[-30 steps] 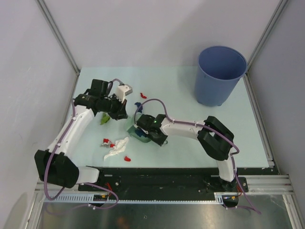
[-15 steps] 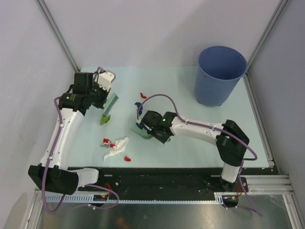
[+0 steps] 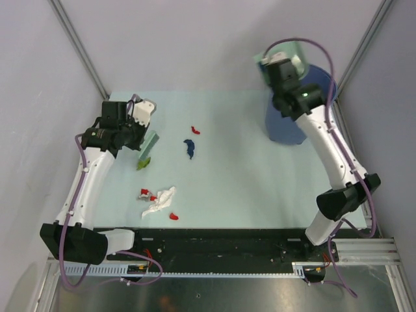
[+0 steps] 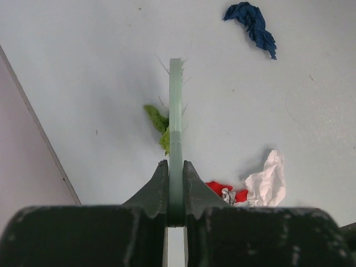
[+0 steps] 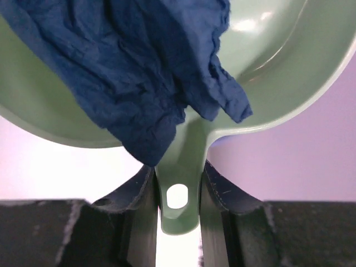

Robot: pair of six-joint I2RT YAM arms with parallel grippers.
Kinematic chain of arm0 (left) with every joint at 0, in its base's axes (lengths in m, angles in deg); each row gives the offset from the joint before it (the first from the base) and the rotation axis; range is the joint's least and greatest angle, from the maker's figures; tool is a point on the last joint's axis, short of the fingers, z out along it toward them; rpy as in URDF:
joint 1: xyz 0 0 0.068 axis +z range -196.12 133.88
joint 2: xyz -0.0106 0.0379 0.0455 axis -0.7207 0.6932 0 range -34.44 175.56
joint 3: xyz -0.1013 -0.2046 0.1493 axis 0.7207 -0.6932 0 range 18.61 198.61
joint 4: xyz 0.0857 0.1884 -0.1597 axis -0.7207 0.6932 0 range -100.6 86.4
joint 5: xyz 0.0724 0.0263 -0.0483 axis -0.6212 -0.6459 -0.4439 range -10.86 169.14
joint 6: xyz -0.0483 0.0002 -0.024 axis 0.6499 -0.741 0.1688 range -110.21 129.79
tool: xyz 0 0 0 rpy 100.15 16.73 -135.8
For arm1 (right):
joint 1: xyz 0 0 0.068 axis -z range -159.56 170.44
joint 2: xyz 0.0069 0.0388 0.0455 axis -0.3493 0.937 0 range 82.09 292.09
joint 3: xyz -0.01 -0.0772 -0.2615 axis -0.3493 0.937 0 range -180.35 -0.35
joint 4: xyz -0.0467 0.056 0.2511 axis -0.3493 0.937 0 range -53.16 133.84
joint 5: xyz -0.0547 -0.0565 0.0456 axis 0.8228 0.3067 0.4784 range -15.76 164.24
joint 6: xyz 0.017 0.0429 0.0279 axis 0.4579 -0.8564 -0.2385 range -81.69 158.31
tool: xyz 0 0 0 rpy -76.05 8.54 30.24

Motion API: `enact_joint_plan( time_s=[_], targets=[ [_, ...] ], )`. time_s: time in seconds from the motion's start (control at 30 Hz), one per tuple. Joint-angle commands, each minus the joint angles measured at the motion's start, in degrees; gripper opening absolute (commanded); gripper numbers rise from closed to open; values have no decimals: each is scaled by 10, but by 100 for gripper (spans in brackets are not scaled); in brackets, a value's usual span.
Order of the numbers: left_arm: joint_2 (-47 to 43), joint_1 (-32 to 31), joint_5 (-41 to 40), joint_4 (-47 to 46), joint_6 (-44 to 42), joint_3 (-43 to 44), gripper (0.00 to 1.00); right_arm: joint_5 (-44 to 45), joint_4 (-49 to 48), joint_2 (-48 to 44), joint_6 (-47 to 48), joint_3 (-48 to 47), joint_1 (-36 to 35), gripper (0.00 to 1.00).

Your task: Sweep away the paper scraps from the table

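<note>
My left gripper (image 3: 138, 135) (image 4: 176, 167) is shut on the pale green brush (image 3: 151, 144) (image 4: 176, 122), its bristle end beside a green scrap (image 3: 142, 162) (image 4: 159, 128). A small dark blue wad (image 3: 189, 147) (image 4: 253, 25), a red piece (image 3: 195, 130), a white crumple (image 3: 160, 200) (image 4: 268, 182), red pieces with a grey bit (image 3: 147, 193) (image 4: 225, 192) and another red piece (image 3: 173, 216) lie on the table (image 3: 247, 175). My right gripper (image 3: 276, 65) (image 5: 178, 178) is shut on the handle of the pale green dustpan (image 3: 294, 53) (image 5: 267, 72), raised above the blue bin (image 3: 300, 107), with a large dark blue wad (image 5: 139, 72) in it.
The blue bin stands at the table's far right corner. Grey walls close in the left, back and right sides. The black and metal rail (image 3: 234, 244) runs along the near edge by the arm bases.
My right arm has lifted the dustpan from the table's middle up and right to above the bin. Bare table now shows where it stood. The left arm has moved left and slightly up.
</note>
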Motion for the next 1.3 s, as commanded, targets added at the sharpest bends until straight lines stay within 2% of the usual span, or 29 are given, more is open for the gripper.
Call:
enact_joint_plan(
  time_s=[0.0, 0.03, 0.07, 0.1, 0.13, 0.17, 0.27, 0.37, 0.73, 0.83, 0.9, 0.93, 1.0, 1.03, 1.1, 1.13, 1.17, 1.27],
  targets=[
    [-22, 0, 13, -15, -12, -3, 0, 189, -162, -17, 240, 49, 95, 0],
    [-23, 0, 13, -15, -12, -5, 0, 198, -227, -26, 365, 104, 110, 0],
    [-24, 0, 14, -15, -14, -6, 0, 201, -371, -48, 428, 141, 132, 0],
    [-23, 0, 16, -15, -14, -7, 0, 185, -444, -57, 492, 176, 142, 0],
    [-23, 0, 19, -15, -15, -9, 0, 171, -509, -68, 640, 209, 148, 0],
    [-22, 0, 20, -15, -16, -9, 0, 137, -644, -85, 711, 291, 161, 0],
    [-21, 0, 26, -15, -18, -12, 0, 80, -823, -89, 918, 381, 187, 0],
    [-18, 0, 30, -15, -20, -12, 0, 75, -907, -67, 1005, 397, 219, 0],
    [-7, 0, 33, -15, -20, -12, 0, 61, -972, -91, 1034, 426, 237, 0],
    [-3, 0, 50, -15, -16, -11, 0, 86, -1000, -101, 980, 406, 218, 0],
    [2, 0, 61, -15, -13, -8, 0, 143, -941, -110, 906, 372, 196, 0],
    [6, 0, 68, -15, -11, -6, 0, 174, -823, -122, 796, 325, 167, 0],
    [18, 0, 89, -15, -5, 4, 0, 181, -663, -134, 636, 269, 134, 0],
    [23, -1, 96, -16, 2, 9, 0, 161, -503, -138, 483, 246, 113, 0],
    [44, -3, 111, -18, 11, 25, 0, 122, -382, -149, 360, 198, 58, 0],
    [51, -4, 112, -20, 20, 30, 0, 81, -301, -152, 252, 193, 41, 0],
    [58, -10, 111, -22, 23, 35, 0, 57, -268, -153, 213, 194, 6, 0],
    [88, -27, 90, -38, 33, 55, 0, -48, -174, -144, 88, 210, -38, 0]
  ],
)
